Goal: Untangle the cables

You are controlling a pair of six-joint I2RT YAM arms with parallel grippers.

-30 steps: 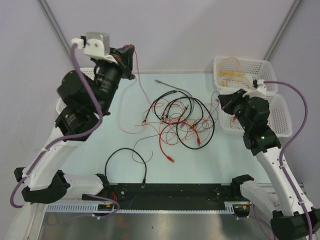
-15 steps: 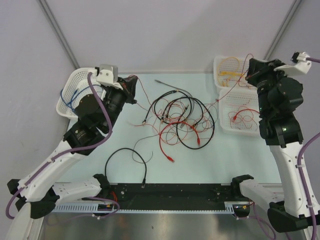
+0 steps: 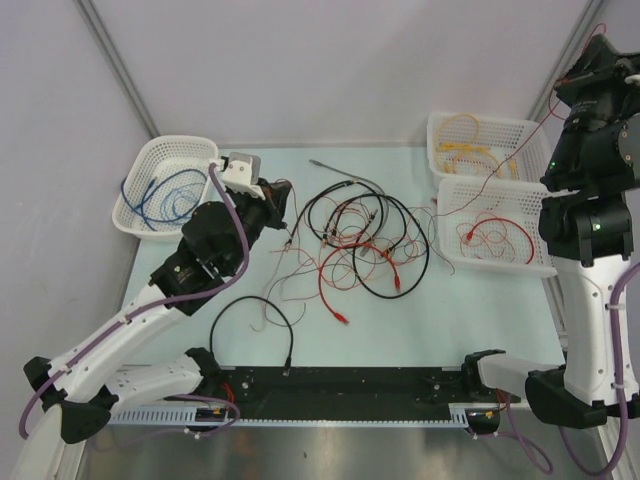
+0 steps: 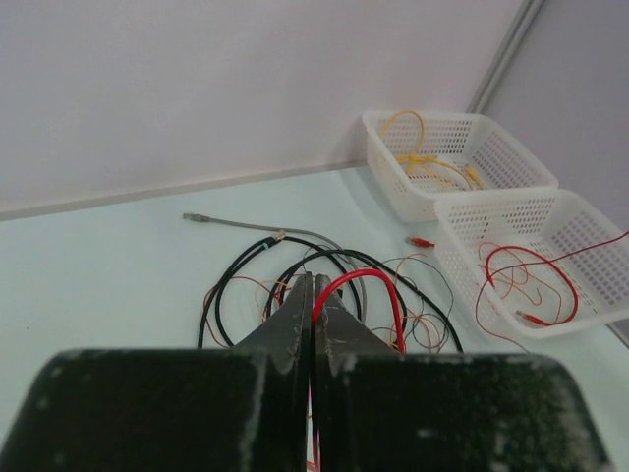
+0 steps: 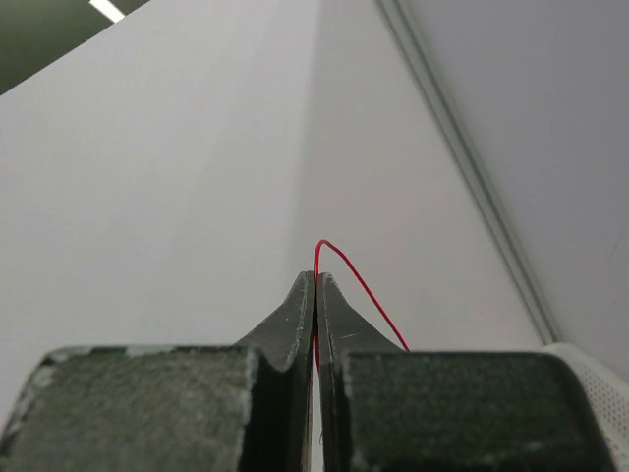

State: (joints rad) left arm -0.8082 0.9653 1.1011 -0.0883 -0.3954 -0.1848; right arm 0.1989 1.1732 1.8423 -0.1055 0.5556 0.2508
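The cables (image 3: 365,245) lie tangled mid-table: black loops, a thick red cable and thin red and orange wires. They also show in the left wrist view (image 4: 334,285). My left gripper (image 3: 283,198) is well above the tangle's left edge. In its wrist view it (image 4: 314,278) is shut on a thin red wire. My right gripper (image 3: 598,45) is raised high at the far right. In its wrist view it (image 5: 314,275) is shut on a thin red wire (image 5: 359,285), which runs down to the tangle's right edge.
A white basket (image 3: 170,142) at the back left holds a blue cable. Two white baskets stand at the right: the far one (image 3: 490,118) holds yellow cables, the near one (image 3: 500,268) the red coil. A single black cable loop (image 3: 250,320) lies near the front. A grey cable (image 3: 345,172) lies behind the tangle.
My left arm has come down from high up to above the tangle's left edge. My right arm has risen up and to the right, drawing its thin red wire above the near right basket.
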